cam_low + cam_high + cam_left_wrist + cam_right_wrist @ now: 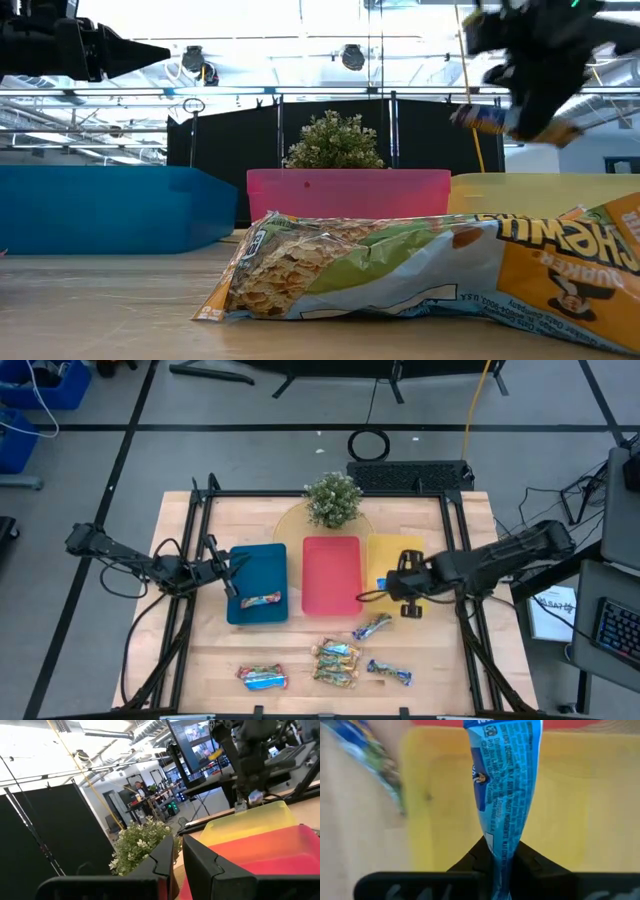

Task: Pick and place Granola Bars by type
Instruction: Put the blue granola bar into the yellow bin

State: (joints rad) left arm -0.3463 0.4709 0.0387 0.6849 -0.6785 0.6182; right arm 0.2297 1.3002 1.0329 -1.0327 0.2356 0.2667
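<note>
My right gripper (405, 592) hangs over the yellow tray (392, 552), shut on a shiny blue granola bar (502, 775); in the low view the bar (482, 118) sticks out beside the gripper (530, 95). My left gripper (232, 572) waits slightly open with nothing in it above the blue tray (256, 565), in which one bar (260, 600) lies flat. Several more bars lie flat on the table near the front: a shiny blue one (372, 626), two tan ones (337, 663), a blue-and-orange one (262, 678) and another blue one (390, 673). My right gripper pinches the blue bar's wrapper (502, 852) near its middle between its two fingers, which point steeply down. The bar lies crosswise to the fingers, lifted clear above the yellow tray's floor. The crimped wrapper is squeezed narrow where the fingers meet it.
A red tray (330, 575) stands between the blue and yellow trays. A small potted plant (333, 500) sits behind the red tray. A large tan bar (420, 265) lies close to the low camera. Black frame rails (195, 540) edge the table's sides.
</note>
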